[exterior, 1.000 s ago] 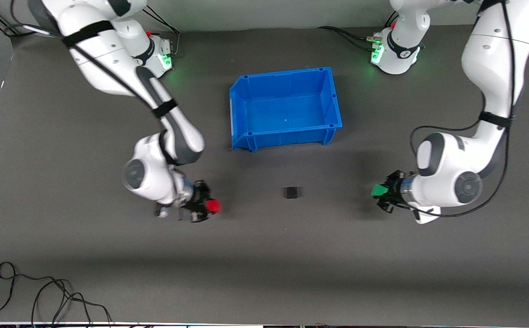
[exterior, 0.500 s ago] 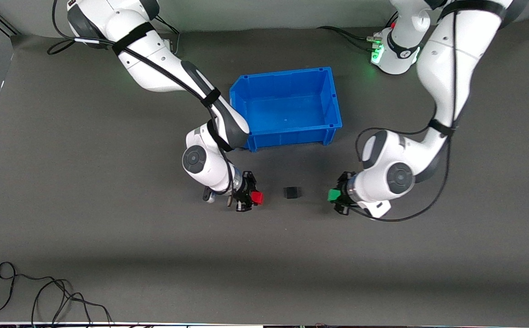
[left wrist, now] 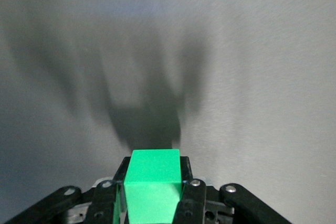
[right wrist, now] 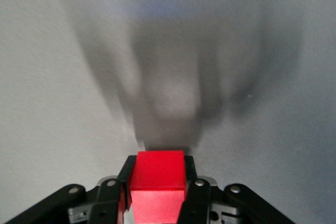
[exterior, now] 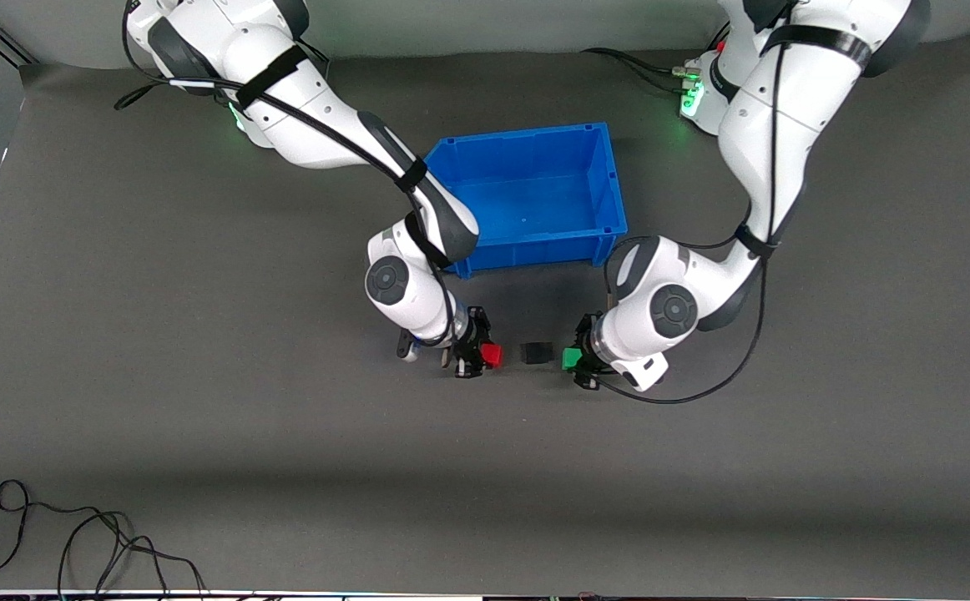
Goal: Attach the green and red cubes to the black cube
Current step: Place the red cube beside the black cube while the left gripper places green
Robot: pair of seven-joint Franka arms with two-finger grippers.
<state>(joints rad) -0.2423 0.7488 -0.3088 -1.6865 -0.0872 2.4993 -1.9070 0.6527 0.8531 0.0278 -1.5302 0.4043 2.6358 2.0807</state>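
Black cube (exterior: 537, 353) sits between my right gripper (exterior: 485, 356), clamping red cube (exterior: 492, 356), and left gripper (exterior: 575, 360), clamping green cube (exterior: 570, 359).

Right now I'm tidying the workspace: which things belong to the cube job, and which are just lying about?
In use:
- red cube in right gripper
- green cube in left gripper
- black cube, on the table between them

Lying about:
- blue bin
- loose cable
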